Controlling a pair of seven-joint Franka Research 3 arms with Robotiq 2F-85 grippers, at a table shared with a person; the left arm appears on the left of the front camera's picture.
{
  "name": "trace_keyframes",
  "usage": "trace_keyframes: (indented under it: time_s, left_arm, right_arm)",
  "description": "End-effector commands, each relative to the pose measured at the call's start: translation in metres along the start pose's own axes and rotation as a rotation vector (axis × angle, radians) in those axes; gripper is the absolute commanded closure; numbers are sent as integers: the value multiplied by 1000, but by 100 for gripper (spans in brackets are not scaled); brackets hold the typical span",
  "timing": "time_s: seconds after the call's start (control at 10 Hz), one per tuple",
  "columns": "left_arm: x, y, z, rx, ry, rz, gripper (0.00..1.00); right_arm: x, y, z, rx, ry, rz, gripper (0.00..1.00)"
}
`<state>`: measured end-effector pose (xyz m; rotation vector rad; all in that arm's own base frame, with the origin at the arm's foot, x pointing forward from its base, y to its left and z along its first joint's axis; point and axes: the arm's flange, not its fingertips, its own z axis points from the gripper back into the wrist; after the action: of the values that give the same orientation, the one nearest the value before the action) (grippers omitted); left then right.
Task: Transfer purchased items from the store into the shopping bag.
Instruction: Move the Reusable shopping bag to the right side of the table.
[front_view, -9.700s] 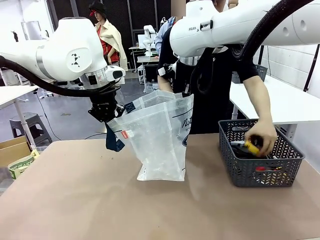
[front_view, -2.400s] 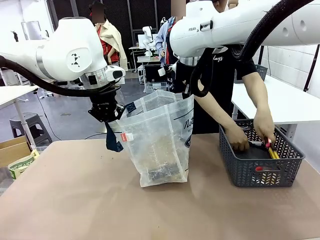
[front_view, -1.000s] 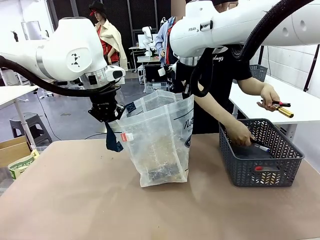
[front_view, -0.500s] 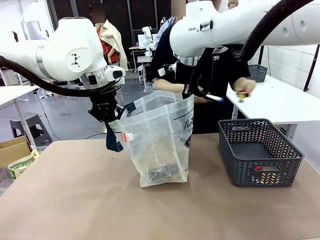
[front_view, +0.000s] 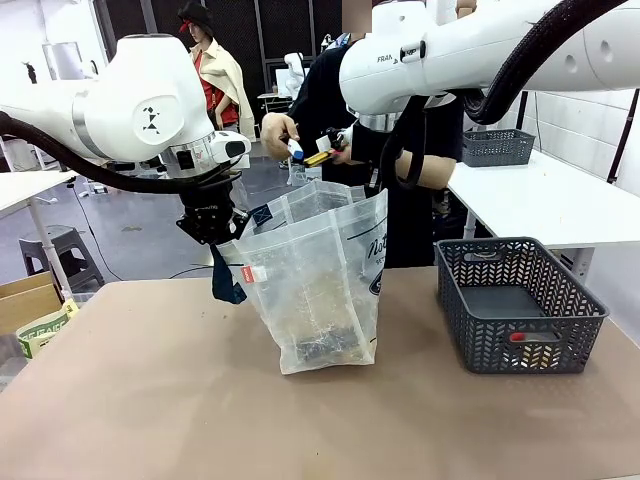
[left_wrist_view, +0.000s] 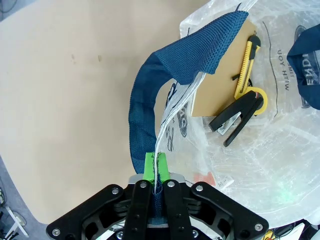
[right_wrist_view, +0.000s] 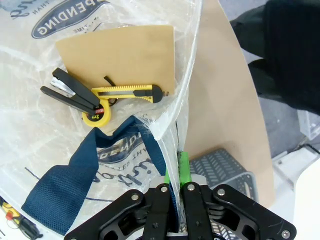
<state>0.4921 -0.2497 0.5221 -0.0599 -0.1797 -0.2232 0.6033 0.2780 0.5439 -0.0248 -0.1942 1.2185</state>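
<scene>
Shopping bag (front_view: 320, 275): translucent white, navy handles, black script, upright, mouth open. On its bottom: flat brown pack (right_wrist_view: 117, 52), yellow box cutter (right_wrist_view: 127, 91) overlapping the pack's edge, black stapler (right_wrist_view: 70, 92), yellow tape measure (right_wrist_view: 96, 116). Small yellow and blue-white items (front_view: 316, 155) just above the bag's mouth. Grey lattice basket (front_view: 520, 305) right of the bag, apart, with a red piece (front_view: 520, 337) inside.

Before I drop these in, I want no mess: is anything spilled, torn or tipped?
Nothing stands out. The shopping bag stands upright, its rim clamped by the left pincer and right pincer; the cardboard pack, knife and stapler lie inside. The basket sits level on the table.
</scene>
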Motion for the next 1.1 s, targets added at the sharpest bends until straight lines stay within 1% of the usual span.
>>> trace_keyframes:
  time_s: [0.0,1.0]
  left_arm:
    - [0,1,2,-5,-2,10,100]
    - [0,1,2,-5,-2,10,100]
  right_arm:
    - [-1,-1,1,-3,0,-6,100]
    - [-1,-1,1,-3,0,-6,100]
